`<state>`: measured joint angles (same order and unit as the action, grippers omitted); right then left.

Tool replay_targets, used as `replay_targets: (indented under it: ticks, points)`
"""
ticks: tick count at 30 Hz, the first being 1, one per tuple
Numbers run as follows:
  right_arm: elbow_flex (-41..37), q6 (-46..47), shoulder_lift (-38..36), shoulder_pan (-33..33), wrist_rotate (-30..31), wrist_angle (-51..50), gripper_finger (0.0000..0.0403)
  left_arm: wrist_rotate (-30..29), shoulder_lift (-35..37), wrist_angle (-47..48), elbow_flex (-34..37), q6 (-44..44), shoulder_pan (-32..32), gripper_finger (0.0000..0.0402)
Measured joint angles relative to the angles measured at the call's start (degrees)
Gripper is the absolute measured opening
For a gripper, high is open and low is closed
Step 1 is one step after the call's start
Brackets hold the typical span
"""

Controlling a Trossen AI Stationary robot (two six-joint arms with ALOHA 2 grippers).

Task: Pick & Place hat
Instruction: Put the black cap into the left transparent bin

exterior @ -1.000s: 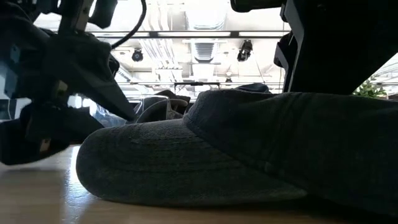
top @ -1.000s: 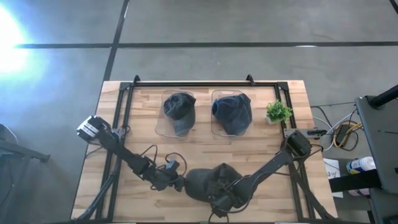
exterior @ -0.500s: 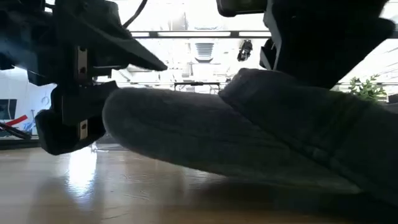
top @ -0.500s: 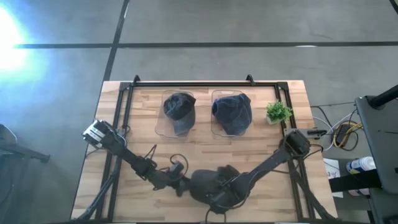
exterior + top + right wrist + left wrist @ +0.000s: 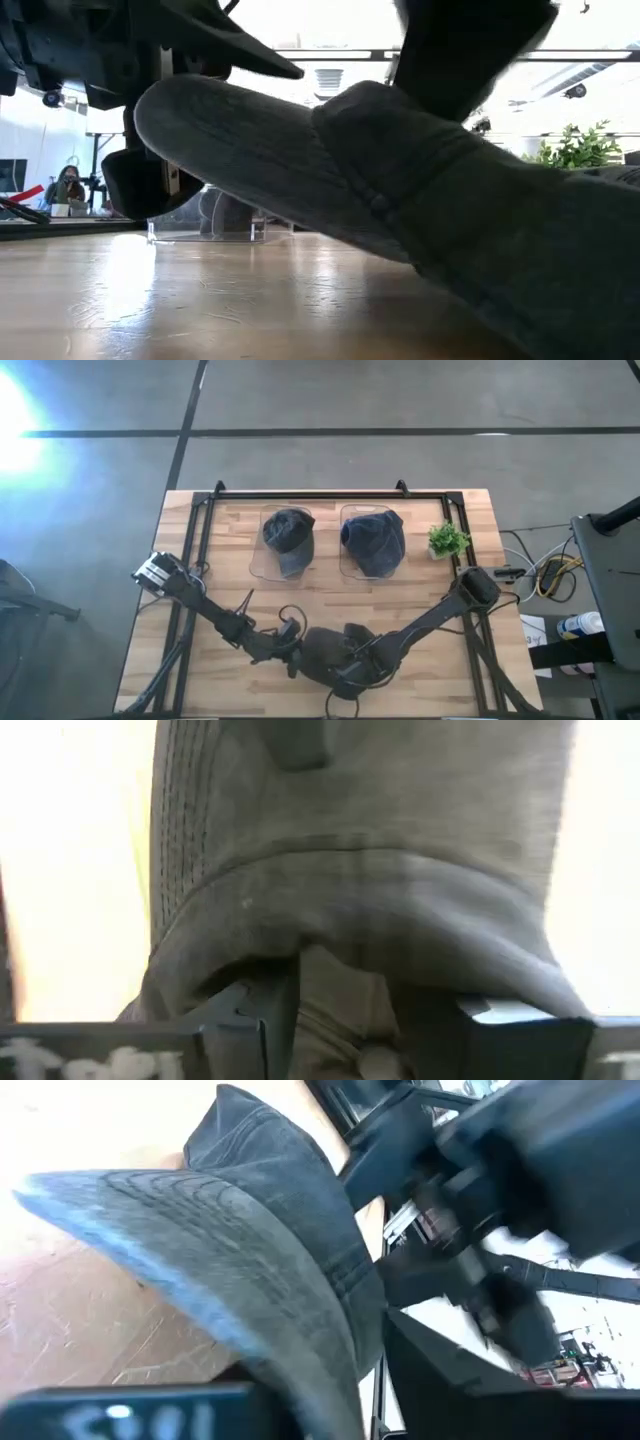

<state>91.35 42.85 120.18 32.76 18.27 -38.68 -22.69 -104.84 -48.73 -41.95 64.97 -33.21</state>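
Note:
A dark grey cap (image 5: pixel 325 653) hangs between both grippers near the table's near edge. In the low view the cap (image 5: pixel 380 190) is tilted, its brim (image 5: pixel 210 115) raised at the left and its crown lower at the right. My left gripper (image 5: pixel 291 654) is shut on the brim. My right gripper (image 5: pixel 352 666) is shut on the crown. Two more dark caps (image 5: pixel 288 532) (image 5: pixel 374 540) sit on clear trays at the far side. My left gripper pinches the cap's brim (image 5: pixel 285 1350) near its front edge, one finger (image 5: pixel 235 55) above it and one (image 5: pixel 140 185) below, coming level from the table's left. The brim end is lifted clear of the table. My right gripper (image 5: pixel 370 1010) pinches a bunched fold of the crown (image 5: pixel 340 980) between its fingers (image 5: pixel 250 1010), coming from above. The crown hangs below it; whether its rear touches the table is hidden.
A small green plant (image 5: pixel 448 540) stands at the far right. A black frame (image 5: pixel 205 510) runs along the table's left, far and right sides. Bare wood (image 5: pixel 330 595) lies between the held cap and the trays.
The cap lay flat on the table a second ago; now its brim end has risen clear and the cap is tilted. My left gripper closed in on the brim from the left and rose with it. My right gripper moved up with the crown.

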Motion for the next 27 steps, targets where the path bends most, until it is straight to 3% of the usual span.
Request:
replay_targets:
  ticks: [6, 11, 16, 18, 21, 24, 27]
  points:
    - [0.0, 5.5, -6.2, 3.0, 4.4, -4.4, 0.0141, 0.7, 0.1, -0.9, -0.9, -1.4, 0.0, 0.0012]
    - [0.0, 23.0, -13.7, 7.3, 12.1, -16.9, 0.0141, -0.4, 3.4, -1.1, -2.0, -4.2, 0.1, 0.0007]
    - [-0.2, 44.7, -18.3, 13.4, 18.0, -32.4, 0.0141, -5.0, 15.3, 3.0, -2.8, -15.6, 0.0, 0.0005]
    - [-0.2, 50.3, -19.4, 15.2, 19.0, -37.2, 0.0141, -6.6, 21.2, 11.6, -5.9, -22.7, -0.3, 0.0005]
    - [-0.3, 55.0, -20.1, 16.1, 19.5, -42.8, 0.0141, -7.7, 27.3, 35.6, -16.0, -34.2, -0.9, 0.0005]
    - [-0.3, 57.4, -20.7, 16.0, 20.9, -47.0, 0.0141, -8.1, 26.7, 67.1, -30.5, -43.4, -1.2, 0.0005]
    - [-0.2, 60.5, -22.2, 15.7, 24.9, -50.8, 0.0141, -12.6, 21.6, 93.5, -43.7, -50.5, -1.8, 0.0005]
